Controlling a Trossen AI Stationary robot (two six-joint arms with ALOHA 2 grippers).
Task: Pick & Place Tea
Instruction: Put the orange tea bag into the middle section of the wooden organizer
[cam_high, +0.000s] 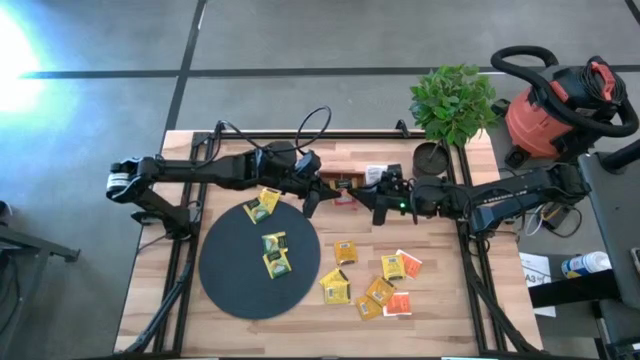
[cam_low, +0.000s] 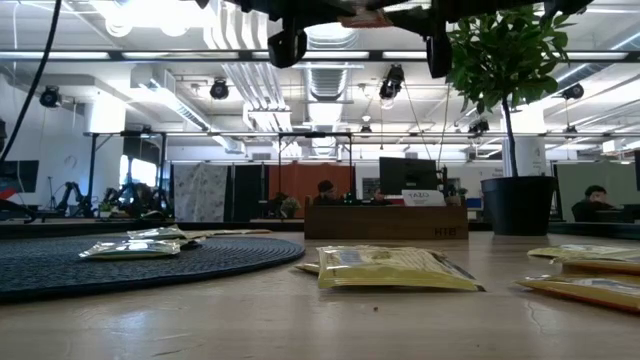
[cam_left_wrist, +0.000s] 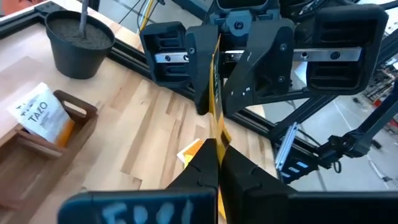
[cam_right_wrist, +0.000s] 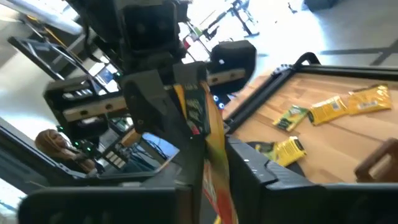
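Four yellow sachets (cam_high: 272, 238) lie on the black disc (cam_high: 232, 285), both claws meet over the wooden tray (cam_high: 340, 183), the left claw (cam_left_wrist: 217, 163) clenched on one yellow sachet (cam_left_wrist: 215, 93), the right claw (cam_right_wrist: 205, 163) gripping it too, eight more sachets (cam_high: 372, 283) on the worktop (cam_high: 500, 300).

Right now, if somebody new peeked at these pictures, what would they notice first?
Probably the two robot arms meeting above the middle of the table, the left gripper and right gripper both on one yellow tea packet, as if passing it over. Next, the big black disc on the table's left with four packets on it, and more packets scattered to its right.
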